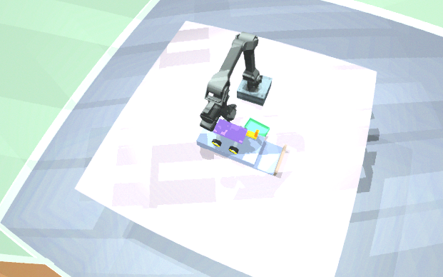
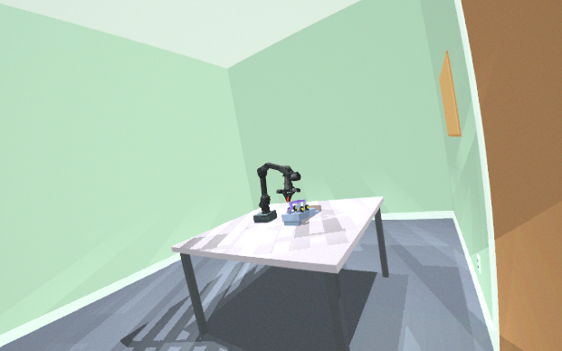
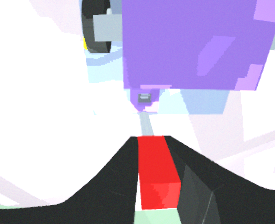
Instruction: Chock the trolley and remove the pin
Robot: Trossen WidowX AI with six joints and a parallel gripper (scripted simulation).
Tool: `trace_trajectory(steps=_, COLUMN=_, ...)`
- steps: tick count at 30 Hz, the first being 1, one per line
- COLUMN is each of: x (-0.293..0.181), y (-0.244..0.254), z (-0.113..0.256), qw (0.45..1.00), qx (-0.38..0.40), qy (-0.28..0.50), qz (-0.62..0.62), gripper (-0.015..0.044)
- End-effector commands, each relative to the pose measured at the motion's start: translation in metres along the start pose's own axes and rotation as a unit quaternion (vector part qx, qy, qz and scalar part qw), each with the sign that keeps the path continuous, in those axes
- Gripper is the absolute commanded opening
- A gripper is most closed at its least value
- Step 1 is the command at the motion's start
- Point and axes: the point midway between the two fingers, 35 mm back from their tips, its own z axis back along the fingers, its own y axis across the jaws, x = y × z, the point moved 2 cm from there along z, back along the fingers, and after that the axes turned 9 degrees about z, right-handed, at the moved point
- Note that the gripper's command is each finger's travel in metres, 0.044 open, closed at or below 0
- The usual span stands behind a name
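Note:
My gripper [image 2: 288, 196] [image 3: 149, 142] is shut on the red-headed stop pin [image 3: 157, 162], off the trolley's uphill end. The pin's thin grey shaft shows beyond the fingertips, by a purple tab with a grey slot; whether its tip is fully clear is hard to tell. The purple trolley [image 1: 230, 131] [image 3: 188, 50] stands on the blue ramp [image 1: 250, 157] [image 2: 291, 218]. The yellow chock [image 1: 251, 134] with its orange handle [image 1: 257, 133] sits at the trolley's downhill end, on the tray side. Its contact with a wheel is hidden. The green tray [image 1: 260, 123] lies beside the ramp.
The arm's base [image 1: 254, 93] [image 2: 265, 216] stands behind the tray on the white table [image 1: 175, 221]. A tan stop bar [image 1: 280, 160] crosses the ramp's low end. The trolley's near wheels [image 1: 216, 143] stick out at its side.

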Motion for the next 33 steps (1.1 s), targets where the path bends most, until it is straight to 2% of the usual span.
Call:
trace_trajectory(steps=1, x=-0.005, y=0.000, z=0.002, qw=1.000, qx=-0.002, qy=0.004, qz=-0.002, gripper=0.0000)
trace_trajectory(steps=21, x=-0.032, y=0.004, z=-0.002, qw=1.000, qx=-0.002, qy=0.005, qz=-0.002, gripper=0.0000)
trace_trajectory(steps=33, x=-0.024, y=0.041, z=-0.004, qw=1.000, qx=0.000, qy=0.005, qz=-0.001, gripper=0.0000)
